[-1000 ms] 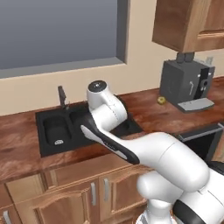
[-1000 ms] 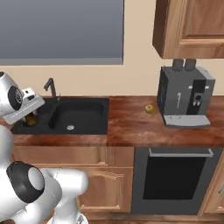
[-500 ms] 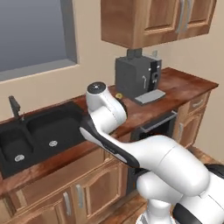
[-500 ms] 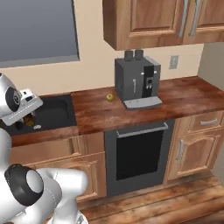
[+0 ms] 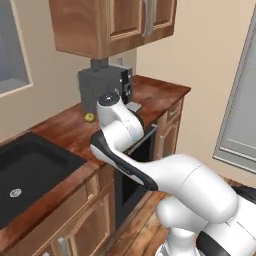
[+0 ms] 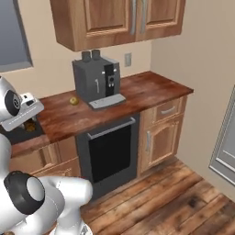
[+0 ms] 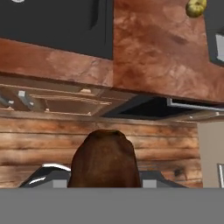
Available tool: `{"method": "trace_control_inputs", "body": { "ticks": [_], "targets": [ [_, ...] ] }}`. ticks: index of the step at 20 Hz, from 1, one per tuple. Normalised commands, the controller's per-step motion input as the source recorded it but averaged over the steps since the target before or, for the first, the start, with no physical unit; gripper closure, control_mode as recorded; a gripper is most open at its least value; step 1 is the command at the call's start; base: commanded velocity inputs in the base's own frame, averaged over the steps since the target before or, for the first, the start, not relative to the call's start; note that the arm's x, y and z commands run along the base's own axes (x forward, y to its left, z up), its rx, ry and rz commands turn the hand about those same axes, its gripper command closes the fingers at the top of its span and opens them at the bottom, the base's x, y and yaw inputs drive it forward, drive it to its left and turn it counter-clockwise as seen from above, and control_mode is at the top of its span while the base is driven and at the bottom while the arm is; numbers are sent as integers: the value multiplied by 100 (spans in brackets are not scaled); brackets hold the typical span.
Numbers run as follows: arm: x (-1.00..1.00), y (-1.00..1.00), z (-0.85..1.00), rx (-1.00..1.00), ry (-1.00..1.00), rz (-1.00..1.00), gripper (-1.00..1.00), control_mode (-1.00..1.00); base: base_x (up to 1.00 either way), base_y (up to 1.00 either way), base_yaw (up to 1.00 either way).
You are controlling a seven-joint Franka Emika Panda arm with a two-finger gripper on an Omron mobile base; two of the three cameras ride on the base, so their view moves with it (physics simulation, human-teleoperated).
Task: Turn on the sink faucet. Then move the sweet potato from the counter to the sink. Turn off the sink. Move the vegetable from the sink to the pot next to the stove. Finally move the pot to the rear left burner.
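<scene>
The gripper (image 6: 30, 125) is closed partway around the sweet potato (image 7: 105, 159), which sits between the jaws and fills the lower middle of the hand view as a rounded brown lump; in the right base view a bit of orange-brown shows under the hand. The grip looks firm, though the fingertips themselves are hidden behind the vegetable. Below and ahead of the hand lie the wooden counter (image 7: 157, 57) and the dark sink (image 5: 30, 172), the sink off to one side of the hand and the counter edge just beneath it; the black oven front (image 6: 110, 151) is lower down and farther out. On the counter beyond the hand sit a small yellow fruit (image 7: 195, 7) and, next to it, the coffee machine (image 6: 96, 80). My reading is that the step in hand is carrying the vegetable to the pot by the stove, but neither pot nor burners can be made out here. To do it well, keep the hand level and the jaws steady so the round load does not slip, hold it well above the counter, and wait until the pot is plainly under the hand before lowering and letting go.
</scene>
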Motion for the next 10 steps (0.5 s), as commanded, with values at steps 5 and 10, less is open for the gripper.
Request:
{"method": "trace_control_inputs", "body": {
  "ticks": [5, 10],
  "targets": [
    [0, 0, 0, 0, 0, 0, 100, 100, -17, 0, -55],
    [0, 0, 0, 0, 0, 0, 100, 100, -15, -1, -58]
  ]
}}
